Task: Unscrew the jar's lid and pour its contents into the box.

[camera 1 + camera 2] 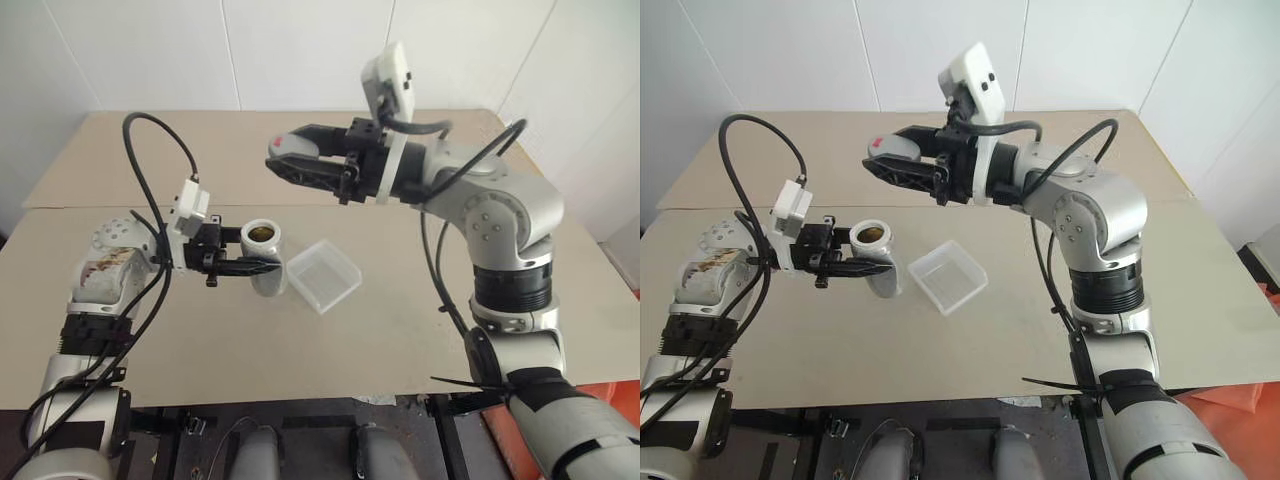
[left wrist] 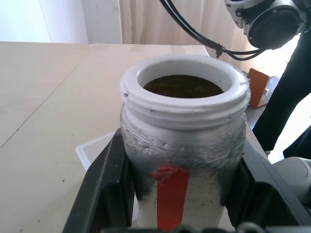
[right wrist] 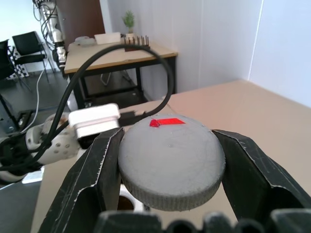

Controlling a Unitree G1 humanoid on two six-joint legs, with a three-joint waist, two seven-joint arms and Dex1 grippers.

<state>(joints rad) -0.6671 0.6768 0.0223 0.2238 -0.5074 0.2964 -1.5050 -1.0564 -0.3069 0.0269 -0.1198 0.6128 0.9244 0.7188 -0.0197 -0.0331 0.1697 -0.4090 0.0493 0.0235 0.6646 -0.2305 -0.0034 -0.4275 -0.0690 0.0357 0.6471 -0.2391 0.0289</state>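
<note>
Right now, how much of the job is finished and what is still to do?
Done: the lid is off, and the right gripper holds it in the air above the table. In hand: the left gripper holds the jar upright beside the box, its mouth open and dark contents inside. Left: tip the jar over the box, which looks empty.

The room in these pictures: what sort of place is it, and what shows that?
Probably an office or lab workroom. Plain white walls back a bare tan table, and the right wrist view shows a desk, black chairs and a potted plant.
</note>
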